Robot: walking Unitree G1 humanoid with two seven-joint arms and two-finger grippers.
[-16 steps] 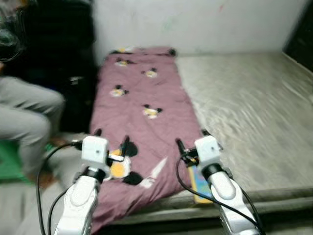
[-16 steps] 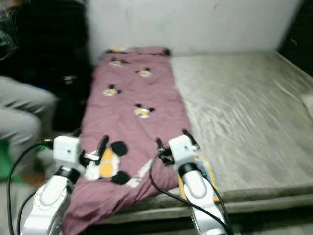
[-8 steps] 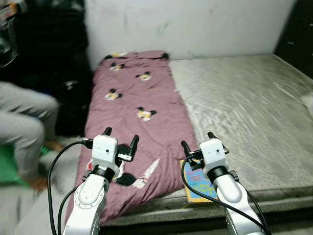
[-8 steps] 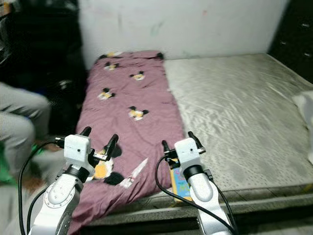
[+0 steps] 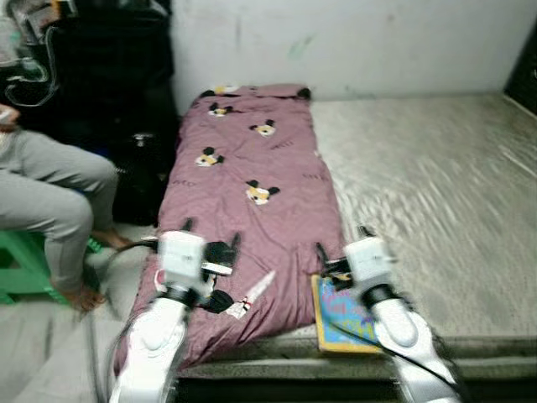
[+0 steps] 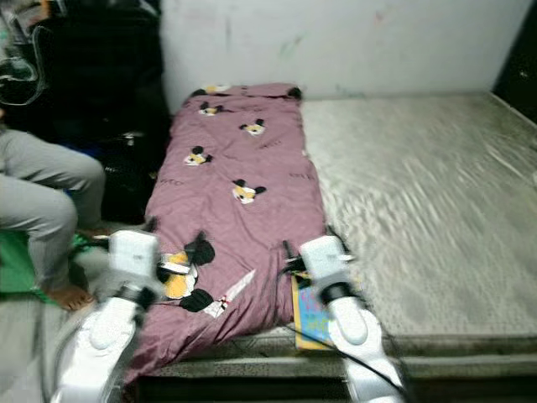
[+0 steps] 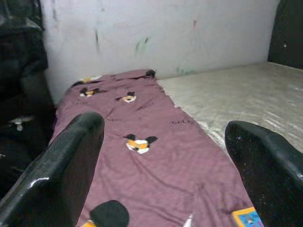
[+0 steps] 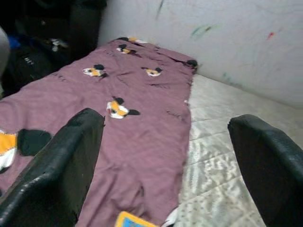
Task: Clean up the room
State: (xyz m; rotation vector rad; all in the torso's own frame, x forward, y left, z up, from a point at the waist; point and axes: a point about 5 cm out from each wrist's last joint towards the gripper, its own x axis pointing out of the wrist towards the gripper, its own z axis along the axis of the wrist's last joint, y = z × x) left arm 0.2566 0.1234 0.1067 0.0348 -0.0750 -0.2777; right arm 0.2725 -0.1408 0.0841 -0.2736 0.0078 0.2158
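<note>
A purple blanket [image 5: 252, 193] printed with cartoon mouse heads runs from 6 to 12 o'clock along the bed's left side, next to the bare grey mattress [image 5: 428, 185] at 2 o'clock. A colourful book [image 5: 336, 315] lies at the blanket's near corner, touching it. The left gripper [image 5: 208, 243] hovers over the blanket's near end, fingers spread wide, holding nothing; the right gripper [image 5: 340, 245], also wide open and empty, hangs above the book. A seated person's grey-trousered legs [image 5: 50, 185] show at 9 o'clock, somewhat blurred.
</note>
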